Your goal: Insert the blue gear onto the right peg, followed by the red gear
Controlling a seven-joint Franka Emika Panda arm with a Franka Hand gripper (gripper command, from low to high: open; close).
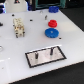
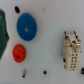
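Observation:
The blue gear (image 1: 51, 33) lies flat on the white table, with the smaller red gear (image 1: 52, 23) just behind it. Both also show in the wrist view, the blue gear (image 2: 26, 26) next to the red gear (image 2: 19, 52). The grey, black-edged plate (image 1: 56, 56) lies nearer the front and has two dark pegs; the right peg (image 1: 50, 50) is bare. A dark green part of my gripper (image 1: 19, 4) shows at the wrist view's left edge.
A beige block with prongs (image 1: 19, 27) stands at the exterior view's left and also shows in the wrist view (image 2: 71, 50). A blue object (image 1: 53, 8) sits at the back. A dark green shape (image 2: 3, 30) fills one edge of the wrist view.

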